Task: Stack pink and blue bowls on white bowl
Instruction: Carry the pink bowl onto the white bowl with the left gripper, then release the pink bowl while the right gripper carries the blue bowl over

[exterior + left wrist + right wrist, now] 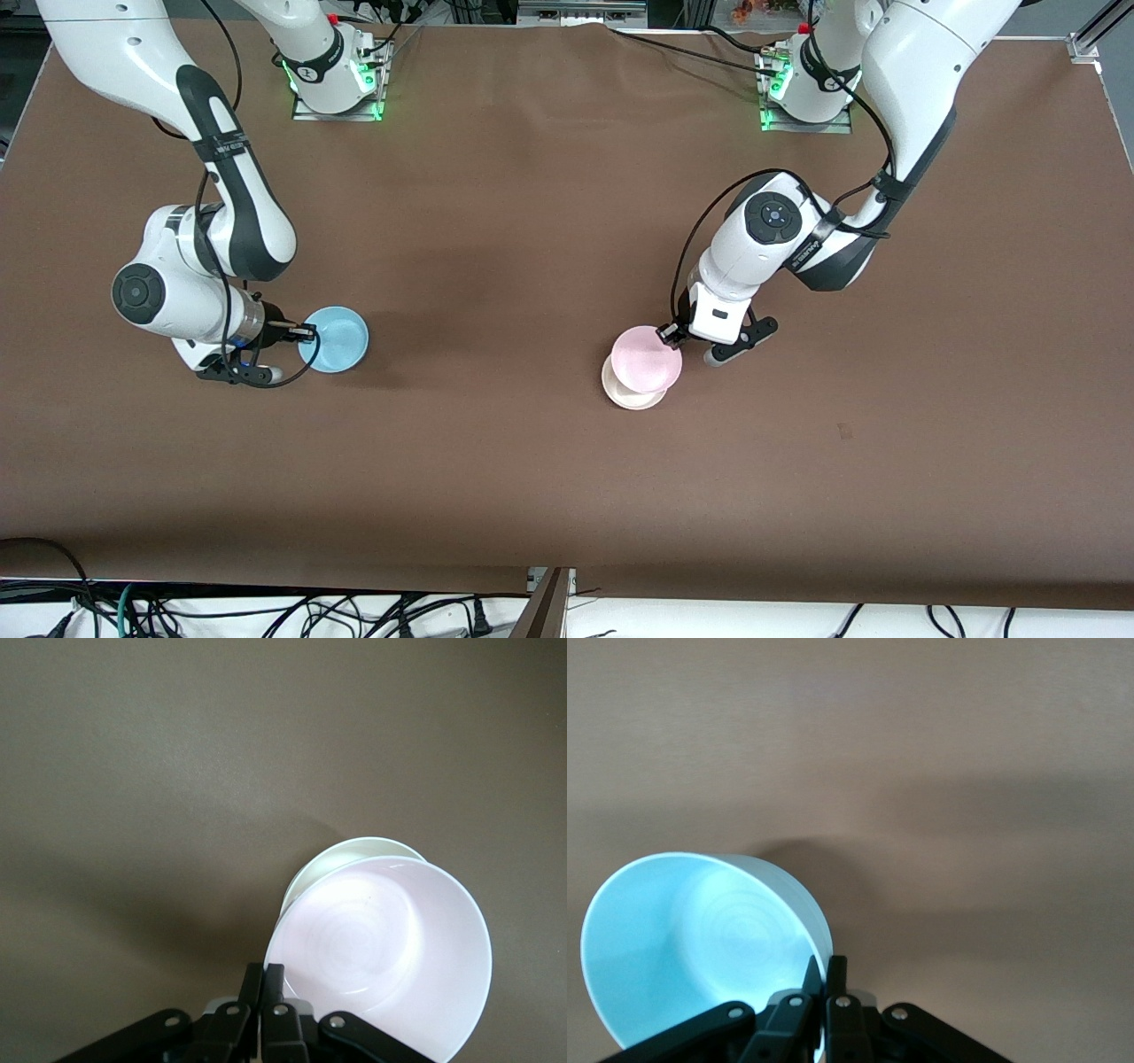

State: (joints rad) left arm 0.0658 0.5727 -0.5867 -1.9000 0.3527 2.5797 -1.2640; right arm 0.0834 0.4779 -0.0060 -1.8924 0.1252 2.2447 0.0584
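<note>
Two bowls, pink bowl [646,358] over white bowl [631,393]; no legible writing.

Pale pink bowl [646,357], plain. White bowl [627,392], slightly creamy, plain. Light sky-blue bowl [337,338], plain. Table [549,461] flat brown, unpatterned. Arms white with black joints; fingers [272,988] black. Green lights at both bases.

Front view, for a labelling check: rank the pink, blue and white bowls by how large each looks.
1. pink bowl and blue bowl: look alike, and both are held up by grippers, so unranked.
2. white bowl: only a crescent shows under the pink bowl.
</note>
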